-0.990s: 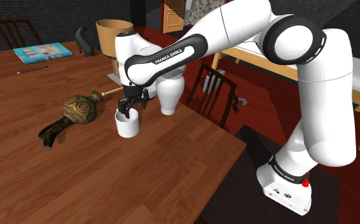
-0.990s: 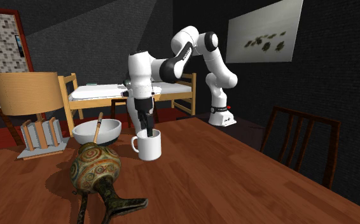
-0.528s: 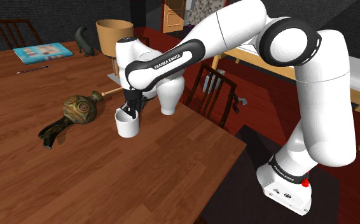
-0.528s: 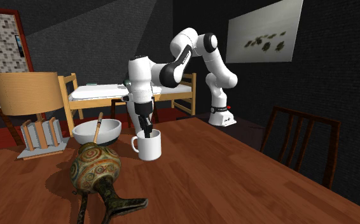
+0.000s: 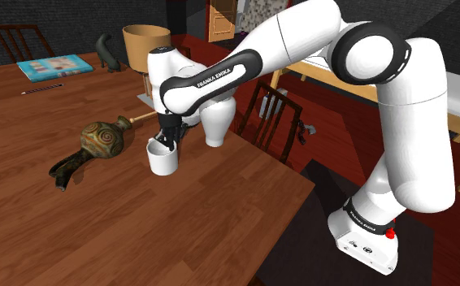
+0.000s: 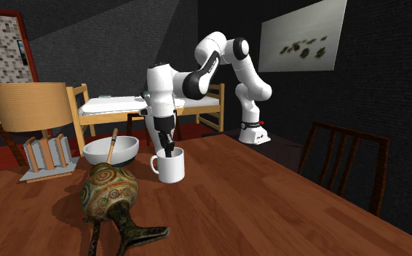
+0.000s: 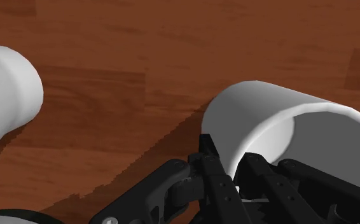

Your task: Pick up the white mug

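Gripper [image 5: 167, 145] is down on the white mug [image 5: 162, 158], just left of centre in the shoulder view. The mug stands upright on the wooden table [image 5: 180, 236]. One finger [image 7: 207, 153] is outside and the other inside, closed narrowly on the mug's wall. A patterned vase [image 5: 98, 142] lies on its side further left.

The Franka arm [image 5: 399, 122] is all glossy white rounded shells with dark rings at the joints, plus a black band with white FRANKA EMIKA lettering [image 5: 220, 71] at the upper middle of the shoulder view. The white base [image 5: 365, 240] at lower right has a black collar and a tiny red button [image 5: 390, 233]. The gripper [image 5: 167, 144] is plain black, with chunky fingers [image 7: 214, 168] and one silvery screw [image 7: 112, 221] by them.
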Available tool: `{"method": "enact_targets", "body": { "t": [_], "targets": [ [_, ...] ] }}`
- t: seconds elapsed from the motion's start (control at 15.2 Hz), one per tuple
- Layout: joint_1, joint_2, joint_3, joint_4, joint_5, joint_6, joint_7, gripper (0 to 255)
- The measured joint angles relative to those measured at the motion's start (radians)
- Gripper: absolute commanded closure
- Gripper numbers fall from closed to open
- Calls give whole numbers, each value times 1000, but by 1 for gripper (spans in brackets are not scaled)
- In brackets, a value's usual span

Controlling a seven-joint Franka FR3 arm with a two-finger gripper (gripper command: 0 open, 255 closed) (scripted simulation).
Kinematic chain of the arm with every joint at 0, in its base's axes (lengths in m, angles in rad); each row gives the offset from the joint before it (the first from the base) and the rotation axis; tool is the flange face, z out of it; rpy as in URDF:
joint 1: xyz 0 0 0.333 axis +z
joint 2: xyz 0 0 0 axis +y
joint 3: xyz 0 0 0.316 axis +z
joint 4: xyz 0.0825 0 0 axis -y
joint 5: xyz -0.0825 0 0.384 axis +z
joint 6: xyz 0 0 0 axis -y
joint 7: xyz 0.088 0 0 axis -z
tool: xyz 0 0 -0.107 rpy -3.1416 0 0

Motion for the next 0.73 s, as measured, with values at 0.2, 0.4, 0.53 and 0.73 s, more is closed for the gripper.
{"method": "enact_targets", "body": {
  "t": [0.2, 0.4, 0.53, 0.73],
  "targets": [
    [-2, -18, 3, 7, 5, -25, -3, 255],
    [-4, -36, 6, 21, 10, -56, -7, 255],
    [-5, -50, 8, 26, 13, -75, -7, 255],
    [-6, -67, 11, 40, 18, -106, -10, 255]
  ]
}}
